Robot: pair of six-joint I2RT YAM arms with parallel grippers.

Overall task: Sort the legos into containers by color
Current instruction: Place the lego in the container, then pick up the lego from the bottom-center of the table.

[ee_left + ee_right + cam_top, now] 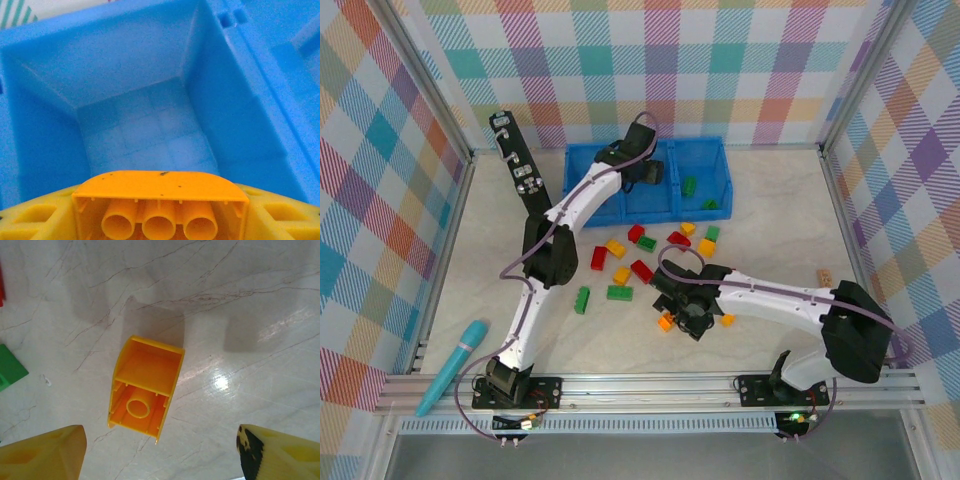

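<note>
Your left pincer [160,222] releases a three-tube orange lego [160,187], hollow underside to the camera, over a smooth-walled compartment of the blue bin [235,115]. Your right pincer [162,452] stands open above a single-tube orange lego [145,385], hollow side showing, on the glossy veined counter [240,315].
</note>
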